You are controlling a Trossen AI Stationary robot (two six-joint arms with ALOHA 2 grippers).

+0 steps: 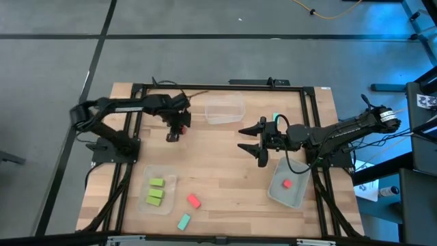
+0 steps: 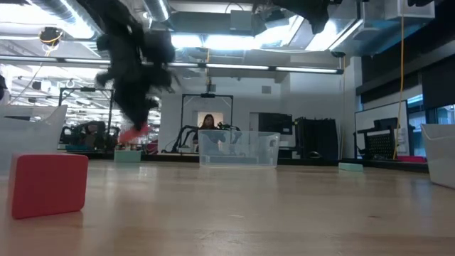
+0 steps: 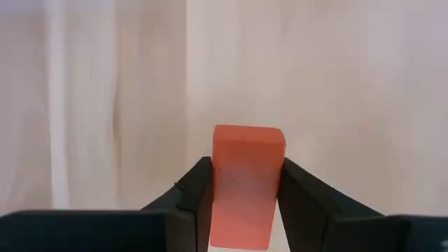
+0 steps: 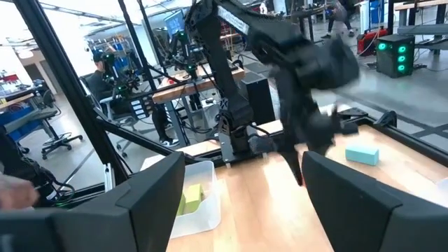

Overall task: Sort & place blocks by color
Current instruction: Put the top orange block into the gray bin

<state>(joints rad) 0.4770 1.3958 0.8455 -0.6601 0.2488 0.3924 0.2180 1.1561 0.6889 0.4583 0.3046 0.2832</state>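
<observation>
From above, the left claw hangs over the far left part of the table, with a red block at its tip. The right claw waits open near the table's middle, empty, just beside a grey tub that already holds one red block. A second tub near the front left holds three lime green blocks; a third, empty tub stands at the far edge. Loose on the table lie another red block and a teal block at the front, and one more teal block shows just behind the right claw. The third teal block I cannot find.

From table height, the left claw is blurred, yet a red patch shows at its tip, apparently just off the table. The big red block close by is the loose front one.

The left wrist view settles it: the two dark fingers stand on either side of the red block, pressing its flanks, so the claw grips it.

The right wrist view shows its own fingers spread with nothing between them, the left arm beyond, the green-filled tub, and a teal block on the table.

The step in hand looks like the pick-up of a red block. The greens seem done. The next move calls for a clean lift, a carry across the table to the waiting right claw, and a release once that claw grips the block.
</observation>
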